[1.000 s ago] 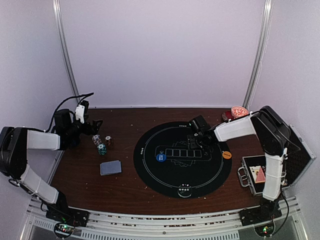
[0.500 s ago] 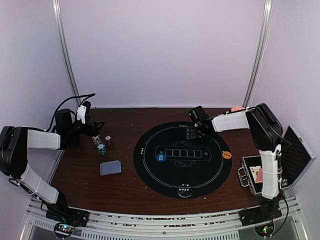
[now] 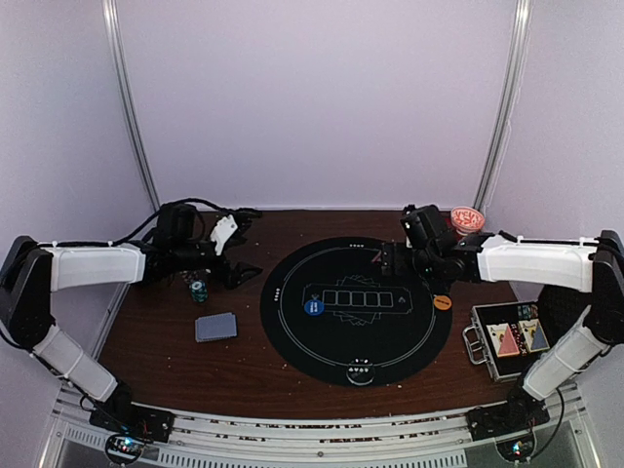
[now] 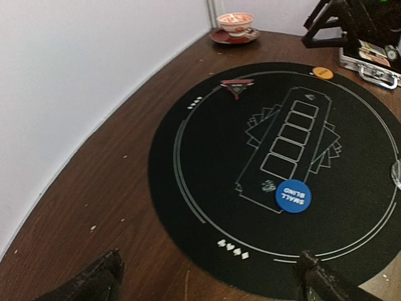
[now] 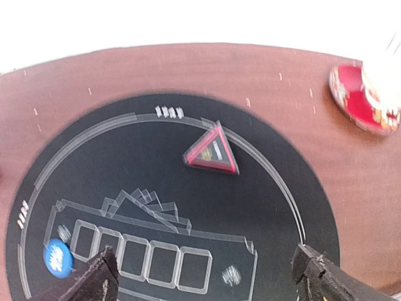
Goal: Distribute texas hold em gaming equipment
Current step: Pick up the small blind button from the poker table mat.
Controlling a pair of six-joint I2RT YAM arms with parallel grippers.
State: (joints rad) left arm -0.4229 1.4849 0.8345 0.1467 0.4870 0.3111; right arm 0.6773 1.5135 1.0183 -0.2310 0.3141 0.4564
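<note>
A black round mat (image 3: pixel 356 331) holds a blue disc (image 3: pixel 313 306), an orange disc (image 3: pixel 442 302) at its right rim and a red triangle marker (image 5: pixel 212 150) near its far edge. A teal chip stack (image 3: pixel 199 291) stands left of the mat, partly behind my left arm. A grey-blue card deck (image 3: pixel 215 327) lies in front of it. My left gripper (image 3: pixel 242 246) is open and empty, between the chips and the mat. My right gripper (image 3: pixel 392 261) is open and empty, well above the mat on the near side of the triangle.
A red-patterned cup and saucer (image 3: pixel 466 218) stand at the back right. An open metal case (image 3: pixel 512 336) with cards lies at the right edge. The brown table (image 3: pixel 244 370) is walled by pale panels at the back and sides.
My left gripper swung right from the table's left edge, past the chips, toward the mat. My right arm's elbow swung out to the right while its gripper stayed near the mat's far edge.
</note>
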